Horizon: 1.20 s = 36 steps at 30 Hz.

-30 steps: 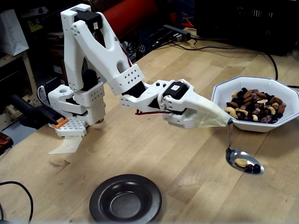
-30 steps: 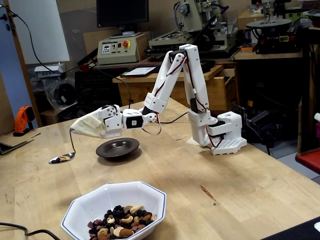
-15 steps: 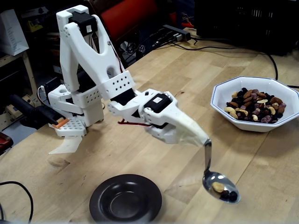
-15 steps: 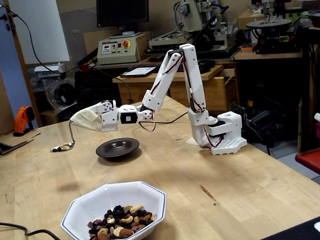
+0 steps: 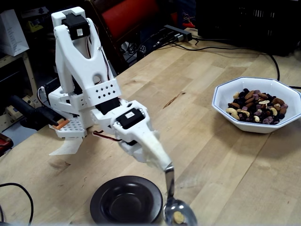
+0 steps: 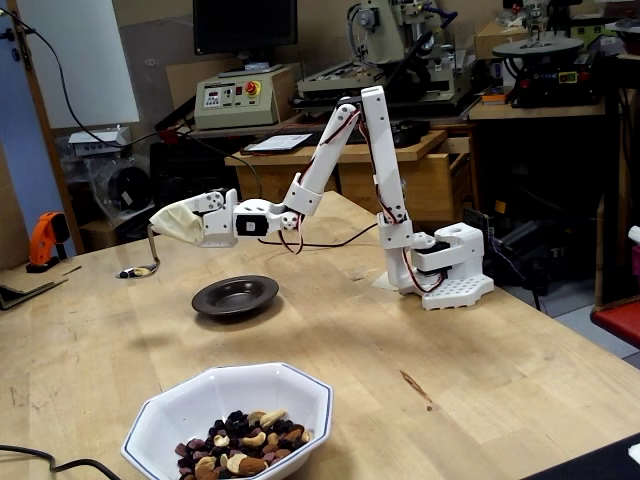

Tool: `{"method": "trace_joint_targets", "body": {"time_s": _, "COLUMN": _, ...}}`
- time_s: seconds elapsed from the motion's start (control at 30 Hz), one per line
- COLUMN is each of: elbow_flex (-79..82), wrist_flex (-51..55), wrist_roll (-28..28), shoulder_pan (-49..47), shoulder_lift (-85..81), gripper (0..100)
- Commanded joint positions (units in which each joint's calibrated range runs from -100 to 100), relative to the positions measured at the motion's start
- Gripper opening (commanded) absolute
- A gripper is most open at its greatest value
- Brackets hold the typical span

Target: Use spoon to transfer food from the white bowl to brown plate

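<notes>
- The white two-finger gripper (image 5: 157, 153) is wrapped in pale covering and is gripping the short curved handle of the shiny silver metal spoon (image 5: 178, 213); in a fixed view the same gripper (image 6: 178, 224) is reaching out over the table with the spoon (image 6: 140, 268) hanging below it.
- The spoon's oval bowl is carrying one tan nut and is sitting just beside the small round dark brown plate (image 5: 126, 199), past its rim rather than over its sunken centre.
- The dark plate (image 6: 236, 295) is lying empty on the light wooden table (image 5: 202, 94), well apart from the wide white octagonal bowl (image 5: 225, 89) with the thin blue rim line.
- The mixed nuts and dried fruit (image 5: 256, 108) are sitting in that bowl; in a fixed view the bowl (image 6: 170, 410) and its food (image 6: 245, 450) are lying nearest the camera.
- The arm's white base (image 6: 450, 270) is standing on the table's far side.
- Black cables (image 5: 225, 47) are running across the far table edge, an orange tool (image 6: 45, 240) is lying off to the left, and workshop machines (image 6: 240, 95) are filling the background; nothing is standing between spoon and plate.
</notes>
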Motion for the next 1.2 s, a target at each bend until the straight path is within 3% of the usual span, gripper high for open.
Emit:
{"method": "trace_joint_targets", "body": {"time_s": 0.0, "elbow_flex": -0.32, "wrist_flex": -1.36, "wrist_roll": -0.15, "shoulder_pan": 2.73, "shoulder_lift": -1.62, "gripper": 4}}
{"method": "trace_joint_targets", "body": {"time_s": 0.47, "elbow_flex": 6.85, "wrist_flex": -1.76, "wrist_roll": -0.15, "shoulder_pan": 5.85, "shoulder_lift": -1.88, "gripper": 4}}
{"method": "trace_joint_targets", "body": {"time_s": 1.17, "elbow_flex": 21.27, "wrist_flex": -8.48, "wrist_roll": -0.15, "shoulder_pan": 5.85, "shoulder_lift": -14.8, "gripper": 4}}
